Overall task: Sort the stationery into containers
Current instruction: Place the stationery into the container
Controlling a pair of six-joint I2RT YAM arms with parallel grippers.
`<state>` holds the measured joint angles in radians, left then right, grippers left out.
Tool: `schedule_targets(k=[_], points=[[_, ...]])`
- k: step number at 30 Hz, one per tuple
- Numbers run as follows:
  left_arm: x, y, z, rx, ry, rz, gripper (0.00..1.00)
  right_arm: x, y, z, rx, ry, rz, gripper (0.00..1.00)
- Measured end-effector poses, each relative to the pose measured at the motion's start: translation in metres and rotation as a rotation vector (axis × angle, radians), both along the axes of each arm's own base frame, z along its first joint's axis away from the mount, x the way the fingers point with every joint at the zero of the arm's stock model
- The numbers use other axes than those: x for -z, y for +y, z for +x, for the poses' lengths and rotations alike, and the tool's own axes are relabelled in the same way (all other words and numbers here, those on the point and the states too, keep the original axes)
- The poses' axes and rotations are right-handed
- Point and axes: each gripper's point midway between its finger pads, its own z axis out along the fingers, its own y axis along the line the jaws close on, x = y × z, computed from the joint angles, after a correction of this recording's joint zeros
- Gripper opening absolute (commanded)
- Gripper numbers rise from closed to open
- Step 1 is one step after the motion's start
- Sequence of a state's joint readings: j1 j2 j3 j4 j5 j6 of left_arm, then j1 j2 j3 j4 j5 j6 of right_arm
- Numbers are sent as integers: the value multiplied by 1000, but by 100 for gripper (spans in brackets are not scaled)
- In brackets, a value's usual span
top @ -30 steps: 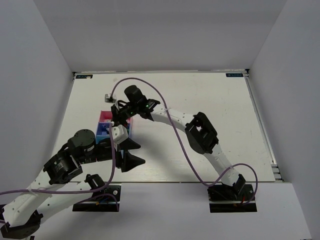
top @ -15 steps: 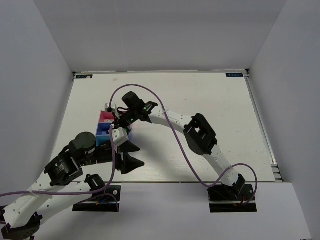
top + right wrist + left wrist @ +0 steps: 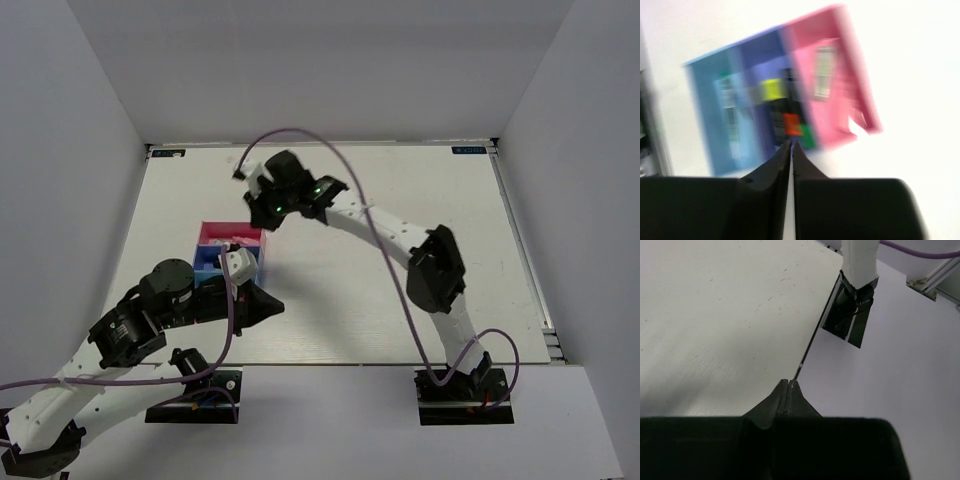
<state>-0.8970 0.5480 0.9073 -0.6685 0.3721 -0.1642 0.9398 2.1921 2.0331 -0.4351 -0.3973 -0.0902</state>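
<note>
Right gripper point(image 3: 791, 145): jaws clenched, empty, hanging above the tray block point(image 3: 212, 240), which sits on the bench point(image 3: 420, 260) between its left edge and its middle. Left gripper point(image 3: 788, 382): jaws clenched, nothing held, toward the near edge. Right wrist view is blurred. Highlighters point(image 3: 790, 122) lie in the blue tray point(image 3: 765, 65). Pale items lie in the pink tray point(image 3: 860, 95) and the light blue tray point(image 3: 702, 120); can't tell what. No loose stationery spotted, but the arms hide some bench. Sorting looks about finished. Next move calls for checking those hidden spots, then parking both arms.

Overhead view covers the whole table point(image 3: 420, 200); left wrist looks low along its near edge; right wrist and overhead share the trays point(image 3: 855, 75).
</note>
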Motion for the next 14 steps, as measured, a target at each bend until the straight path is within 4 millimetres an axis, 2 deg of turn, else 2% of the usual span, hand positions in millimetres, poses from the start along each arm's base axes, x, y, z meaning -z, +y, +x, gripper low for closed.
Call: schedule_targets(k=[1,2,3,4,5,6,8,10,12,14], points=[[1,0,1,-7,2,7,1,-12,-13,16,74,-33,-10,25],[2,0,3,-16,3,16,11,-22,-28,30,146,-55,-18,33],[5,1,6,-27,3,27,28,-33,-49,46,225,-84,-28,48],[9,2,9,-47,5,44,74,-42,-75,63,314,-112,-48,57],[12,5,13,-69,0,59,92,-46,-103,78,400,-136,-87,70],[16,8,19,-108,2,77,100,-52,-132,92,484,-142,-104,73],[28,17,34,-208,-6,113,100,-52,-190,111,635,-162,-179,81],[45,29,49,-311,-15,167,100,-42,-248,118,775,-171,-276,87],[68,37,59,-375,-7,232,100,-25,-292,105,855,-181,-380,86],[84,41,67,-417,-1,292,100,-6,-320,75,846,-188,-460,88]])
